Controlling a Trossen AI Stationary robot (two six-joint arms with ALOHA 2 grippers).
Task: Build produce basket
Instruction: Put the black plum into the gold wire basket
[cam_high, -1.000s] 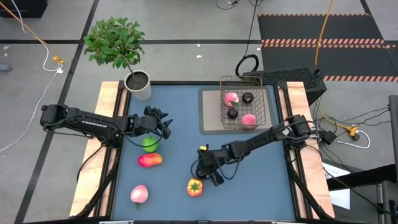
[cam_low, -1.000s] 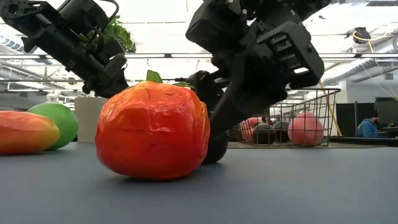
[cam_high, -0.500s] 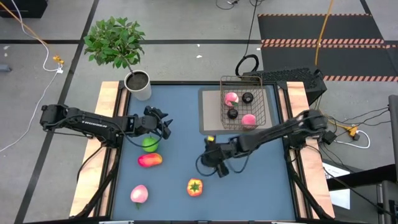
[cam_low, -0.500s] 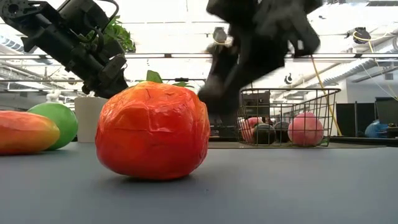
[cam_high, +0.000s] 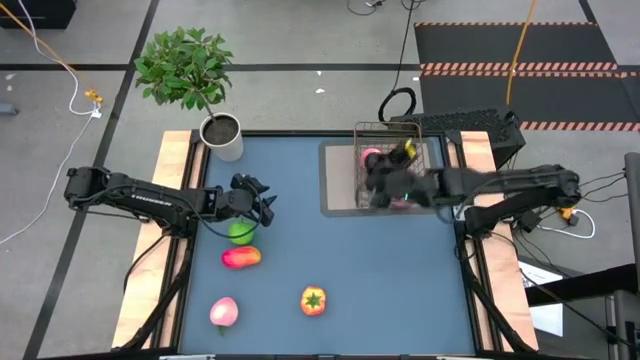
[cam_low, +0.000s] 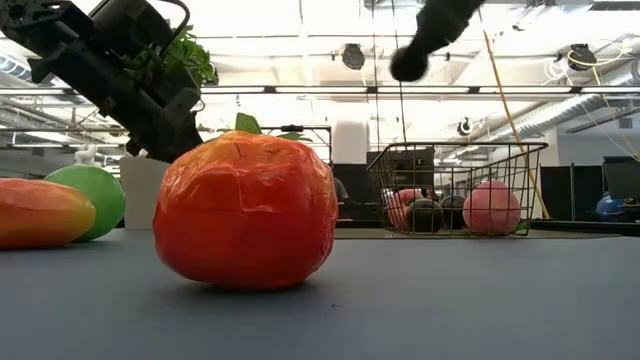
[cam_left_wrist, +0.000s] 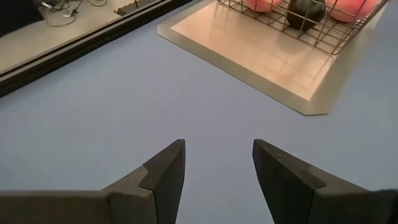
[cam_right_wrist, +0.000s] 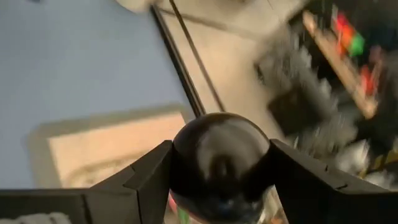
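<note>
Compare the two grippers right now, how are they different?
The right gripper is shut on a dark ball, pinched between its fingers; the left gripper is open, holding nothing. The right one is over the basket at the table's far right; the left one hovers by the green apple on the left. The right arm looks blurred with motion, the left sharp. Both have two dark fingers.

A grey floor (cam_high: 290, 40) crossed by dark tape lines surrounds the blue-topped table (cam_high: 400, 280), which has pale wooden side rails. A black mat with striped edges (cam_high: 520, 50) lies at the far right. Cables trail across the floor; ceiling lights and pipes show overhead (cam_low: 560, 95)
</note>
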